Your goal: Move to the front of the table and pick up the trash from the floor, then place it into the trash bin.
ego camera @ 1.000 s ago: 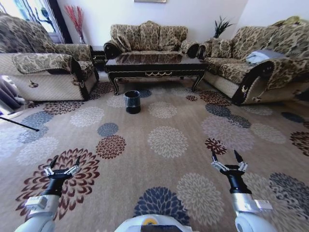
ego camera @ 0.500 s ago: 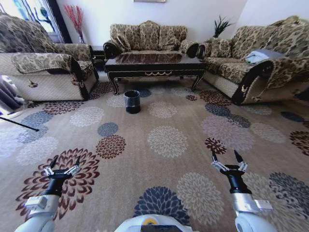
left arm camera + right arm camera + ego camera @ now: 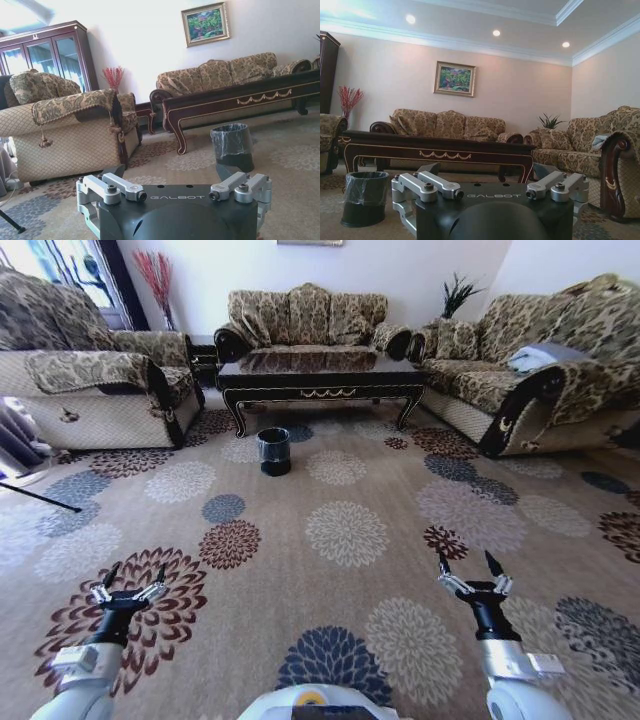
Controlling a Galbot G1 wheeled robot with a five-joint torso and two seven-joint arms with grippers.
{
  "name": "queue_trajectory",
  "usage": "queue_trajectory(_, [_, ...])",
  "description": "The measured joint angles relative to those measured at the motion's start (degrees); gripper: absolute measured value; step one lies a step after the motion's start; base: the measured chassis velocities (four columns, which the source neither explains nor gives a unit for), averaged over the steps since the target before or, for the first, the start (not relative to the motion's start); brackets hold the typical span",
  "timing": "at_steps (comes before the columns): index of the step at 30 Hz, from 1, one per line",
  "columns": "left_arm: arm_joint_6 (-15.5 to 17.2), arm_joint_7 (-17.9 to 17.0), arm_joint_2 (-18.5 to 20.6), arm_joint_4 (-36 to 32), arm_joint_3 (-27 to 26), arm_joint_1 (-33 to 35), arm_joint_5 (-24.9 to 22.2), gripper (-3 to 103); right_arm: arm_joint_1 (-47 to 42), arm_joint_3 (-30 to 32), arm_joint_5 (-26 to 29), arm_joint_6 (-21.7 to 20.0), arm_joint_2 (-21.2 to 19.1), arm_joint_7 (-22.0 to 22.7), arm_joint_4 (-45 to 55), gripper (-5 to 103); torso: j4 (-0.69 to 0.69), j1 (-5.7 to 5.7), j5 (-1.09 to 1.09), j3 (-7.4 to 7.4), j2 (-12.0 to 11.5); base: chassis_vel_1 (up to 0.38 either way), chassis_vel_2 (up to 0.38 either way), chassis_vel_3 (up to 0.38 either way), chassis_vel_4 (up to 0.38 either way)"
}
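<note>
The left gripper (image 3: 133, 574) hangs low over the floor (image 3: 340, 590) at the robot's near left, its two dark fingers spread wide in a V and holding nothing. The right gripper (image 3: 471, 564) hangs at about the same height on the near right, its fingers likewise splayed apart and empty. Both hover above the flowered carpet, well apart from each other and far short of the furniture ahead.

Farther out, the trash bin (image 3: 274, 450) stands upright on the carpet just in front of the table (image 3: 320, 375), nearer that table's left end; from the left wrist its thin plastic liner (image 3: 231, 140) shows folded over the rim. The table stretches across the middle of the room, its gold scroll ornament (image 3: 328, 393) on the front rail facing the robot. A sofa (image 3: 308, 318) sits behind the table against the wall, an armchair (image 3: 95, 375) flanks it on the left and another sofa (image 3: 540, 370) on the right. No piece of trash can be made out on the carpet from here.
</note>
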Motion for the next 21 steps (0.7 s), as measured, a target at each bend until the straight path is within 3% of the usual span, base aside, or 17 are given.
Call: queue_trajectory(21, [0.0, 0.0, 0.0, 0.0, 0.0, 0.0, 0.0, 100, 0.0, 0.0, 0.0, 0.0, 0.0, 0.0, 0.0, 100, 0.00, 0.68, 0.00, 4.41, 5.1, 0.000, 0.000, 0.000, 0.000])
